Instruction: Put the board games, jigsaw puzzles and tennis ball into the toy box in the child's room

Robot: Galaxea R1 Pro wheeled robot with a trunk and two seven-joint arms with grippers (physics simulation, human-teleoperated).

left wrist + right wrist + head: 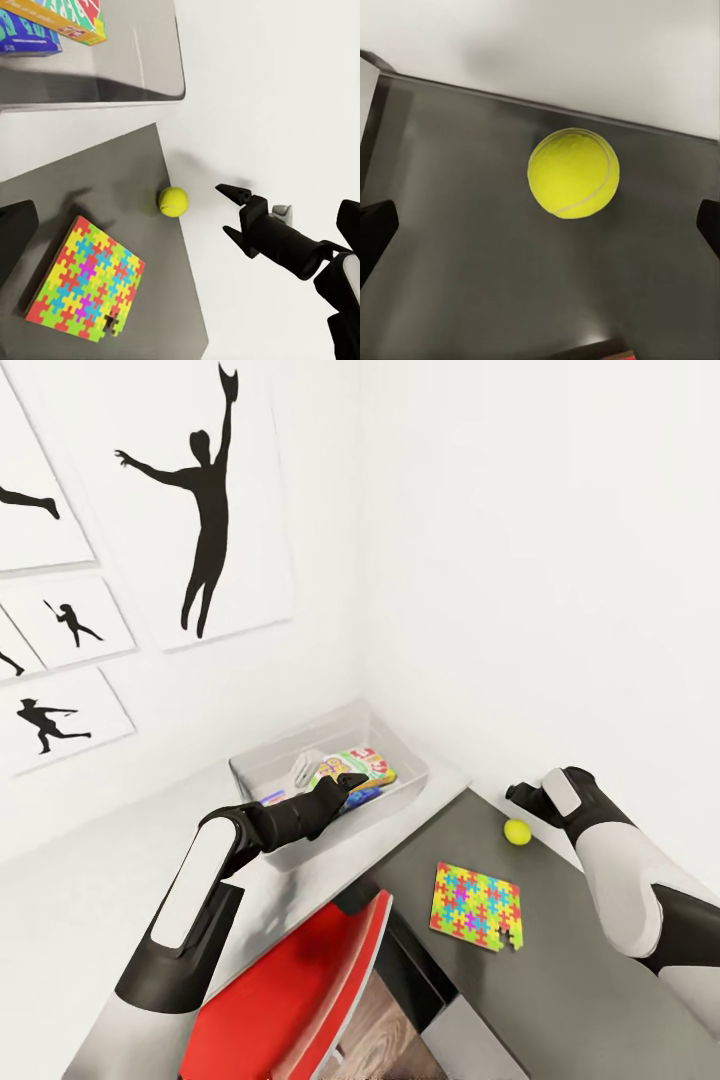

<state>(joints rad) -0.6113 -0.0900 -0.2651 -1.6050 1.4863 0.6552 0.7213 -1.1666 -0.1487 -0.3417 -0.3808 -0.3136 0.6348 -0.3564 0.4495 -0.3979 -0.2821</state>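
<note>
I'm lining my right pincer [241,212] up on the tennis ball [574,172], which sits on the dark wing of the desk [600,970] close to the wall. In the right wrist view the ball is centred between the 2 dark fingertips at the frame edges, so the jaws are spread wide and not touching it yet. In my judgement, that centring is what I want before closing, since a ball will roll away if only 1 finger meets it first.

My left pincer [352,780] hangs over the toy box [412,752], which is tucked into the corner on the light part of the desk. I cannot tell whether its jaws are spread or pressed together. Inside the bin I see the SKIP BO box [352,767] lying on top and the blue game [26,41] beneath it.

1 jigsaw puzzle [476,905] lies flat on the dark wing, near the ball but apart from it, with 1 piece gap at a corner. The red chair [300,1000] is pushed in under the desk.
</note>
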